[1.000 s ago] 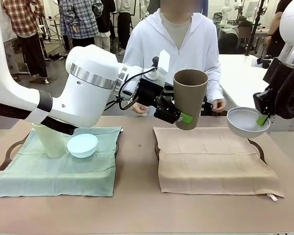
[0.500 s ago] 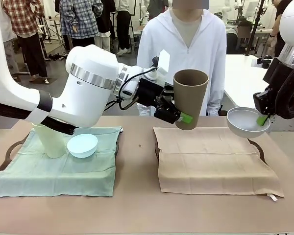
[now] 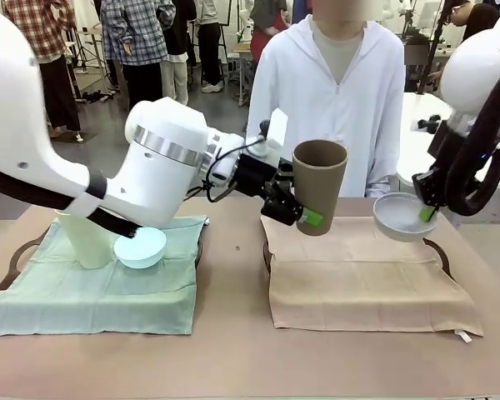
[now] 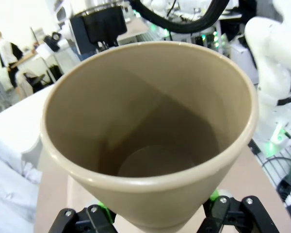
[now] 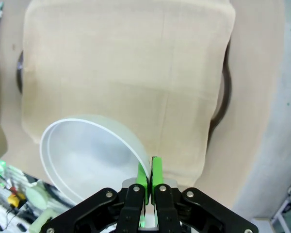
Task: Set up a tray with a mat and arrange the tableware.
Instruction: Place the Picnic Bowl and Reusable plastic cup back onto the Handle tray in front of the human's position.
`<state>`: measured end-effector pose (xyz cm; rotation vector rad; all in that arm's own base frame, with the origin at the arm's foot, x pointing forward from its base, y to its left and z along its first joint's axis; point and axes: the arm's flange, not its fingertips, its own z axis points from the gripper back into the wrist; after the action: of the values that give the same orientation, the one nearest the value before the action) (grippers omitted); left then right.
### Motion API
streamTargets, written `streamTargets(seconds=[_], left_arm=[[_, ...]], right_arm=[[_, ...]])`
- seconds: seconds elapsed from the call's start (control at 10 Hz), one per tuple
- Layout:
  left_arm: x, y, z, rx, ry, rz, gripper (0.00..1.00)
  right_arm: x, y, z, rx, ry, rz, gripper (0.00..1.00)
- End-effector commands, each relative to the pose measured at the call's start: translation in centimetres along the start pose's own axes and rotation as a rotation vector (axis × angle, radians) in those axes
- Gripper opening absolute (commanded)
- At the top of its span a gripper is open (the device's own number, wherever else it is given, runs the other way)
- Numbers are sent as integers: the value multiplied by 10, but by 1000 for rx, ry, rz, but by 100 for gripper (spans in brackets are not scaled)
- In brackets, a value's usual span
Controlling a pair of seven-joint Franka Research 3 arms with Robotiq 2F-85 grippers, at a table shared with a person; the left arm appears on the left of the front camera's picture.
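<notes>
Front view: our left gripper [image 3: 304, 218] grasps the brown cup [image 3: 318, 185], our right gripper [image 3: 426, 213] pinches the whitish bowl [image 3: 398, 216] by its rim; a thin pinch could let it slip.

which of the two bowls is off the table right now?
The whitish bowl, pinched at its rim by the right gripper above the beige mat. The light blue bowl rests on the green mat.
</notes>
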<state>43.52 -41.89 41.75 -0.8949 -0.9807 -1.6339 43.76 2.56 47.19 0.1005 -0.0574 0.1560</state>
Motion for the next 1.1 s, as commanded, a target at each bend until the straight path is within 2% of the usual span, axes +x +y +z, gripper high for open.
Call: streamTargets(seconds=[0.0,0.4,0.6,0.7,1.0], left_arm=[[-25,24,-16,-11,-13,-14,82],[-73,44,-53,22,52,43,82],[-72,44,-50,18,20,84,82],[-84,40,-50,7,41,60,82],[-84,43,-53,9,37,67,82]], right_arm=[[17,-4,-31,7,-1,29,4],[36,-13,-81,50,81,37,4],[37,-17,-79,58,120,32,4],[30,-11,-89,25,96,21,4],[39,-18,-93,50,95,27,4]])
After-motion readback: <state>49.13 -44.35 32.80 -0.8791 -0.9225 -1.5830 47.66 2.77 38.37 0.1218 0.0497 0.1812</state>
